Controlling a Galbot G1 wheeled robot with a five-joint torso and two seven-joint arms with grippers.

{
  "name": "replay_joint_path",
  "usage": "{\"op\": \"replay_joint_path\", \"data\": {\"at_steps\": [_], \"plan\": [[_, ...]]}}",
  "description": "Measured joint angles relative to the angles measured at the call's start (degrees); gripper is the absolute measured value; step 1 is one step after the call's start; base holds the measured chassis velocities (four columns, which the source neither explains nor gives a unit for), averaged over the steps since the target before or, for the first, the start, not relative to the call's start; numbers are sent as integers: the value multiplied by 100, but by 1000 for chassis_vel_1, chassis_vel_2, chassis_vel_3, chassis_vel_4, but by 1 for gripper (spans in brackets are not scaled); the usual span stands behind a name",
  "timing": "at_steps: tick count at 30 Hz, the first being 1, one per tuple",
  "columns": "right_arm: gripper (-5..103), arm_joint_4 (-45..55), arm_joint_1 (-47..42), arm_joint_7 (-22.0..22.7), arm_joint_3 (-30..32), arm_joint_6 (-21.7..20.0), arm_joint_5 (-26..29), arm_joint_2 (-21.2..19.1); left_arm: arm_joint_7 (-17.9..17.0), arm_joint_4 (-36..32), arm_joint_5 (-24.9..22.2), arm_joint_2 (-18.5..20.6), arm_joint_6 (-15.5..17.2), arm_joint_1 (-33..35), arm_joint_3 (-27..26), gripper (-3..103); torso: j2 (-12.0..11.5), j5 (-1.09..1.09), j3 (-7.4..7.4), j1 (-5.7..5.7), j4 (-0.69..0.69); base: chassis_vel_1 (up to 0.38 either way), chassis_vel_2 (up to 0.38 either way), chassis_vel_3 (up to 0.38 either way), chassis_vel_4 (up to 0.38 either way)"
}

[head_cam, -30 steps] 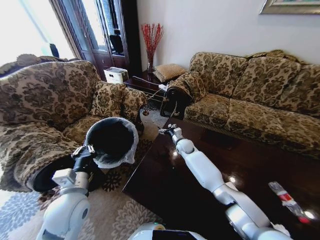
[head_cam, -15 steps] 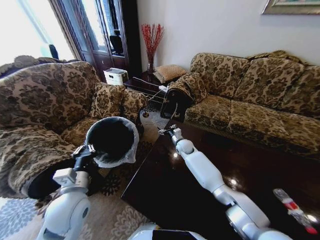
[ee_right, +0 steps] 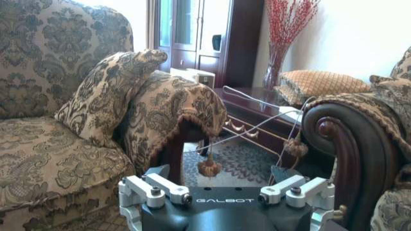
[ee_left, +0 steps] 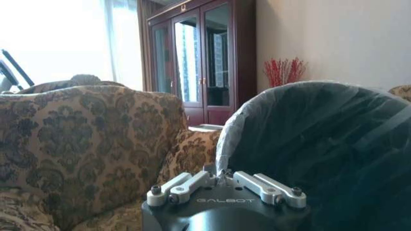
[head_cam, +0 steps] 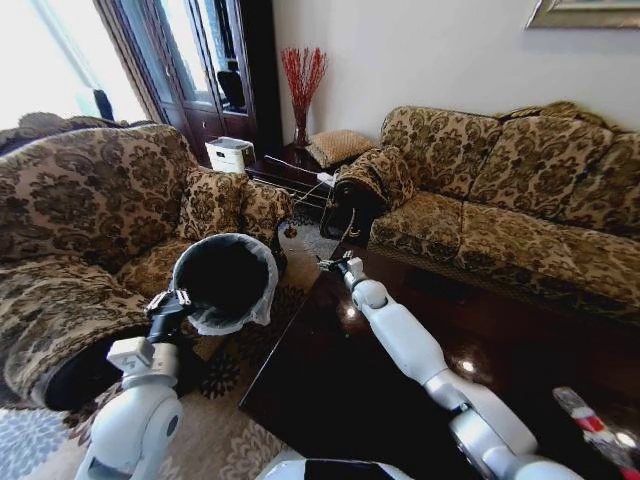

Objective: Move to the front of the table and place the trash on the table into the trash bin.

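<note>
far left in the head view: a patterned armchair (head_cam: 90,210) with a matching cushion (head_cam: 212,200) leaning on its arm. just in front of it, the left tool (head_cam: 172,303) clenched on the near rim of the trash bin (head_cam: 225,282), a black round bin with a translucent white liner folded over the rim, held tilted so the dark inside faces the camera, above the patterned rug (head_cam: 225,420). in the left wrist view, left tool (ee_left: 224,179) with links drawn together at the liner edge, trash bin (ee_left: 321,144) curving close behind it, armchair (ee_left: 83,149) and a dark glass-door cabinet (ee_left: 199,67) beyond.

toward the middle: the right arm stretched out over the left part of the worktop (head_cam: 400,330), glossy dark brown, the right tool (head_cam: 333,262) above its far left corner, fingers spread apart and gripping nothing. in the right wrist view, right tool (ee_right: 228,185) released, facing a cushion (ee_right: 106,94), a side table (ee_right: 257,108) with red twigs in a vase (ee_right: 282,43), and cables (ee_right: 257,125).

behind, against the wall: a long patterned sofa (head_cam: 500,190).

far right, near lower corner of the worktop: a piece of trash (head_cam: 595,425), clear with red on it, lying flat, well apart from both tools and from the bin.
</note>
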Motion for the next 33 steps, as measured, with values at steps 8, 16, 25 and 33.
{"op": "replay_joint_path", "data": {"at_steps": [8,16,25,33], "plan": [[100,13,-6,-27,5,-3,-14,-32,5,-13,7,-14,0,2,-9,2,0,2,0,1,-2,0,0,0,0],[100,90,-38,-12,-1,-28,-19,-58,6,-40,10,-4,-1,12,-21,2,0,2,1,1,-1,0,0,0,0],[100,155,-70,66,-53,-108,49,-66,8,-57,13,-16,-9,22,-20,2,0,1,1,3,-1,0,0,0,0],[100,-739,259,88,91,-38,14,351,12,-80,15,-21,-21,57,-64,2,0,1,1,1,0,0,0,0,0]]}}
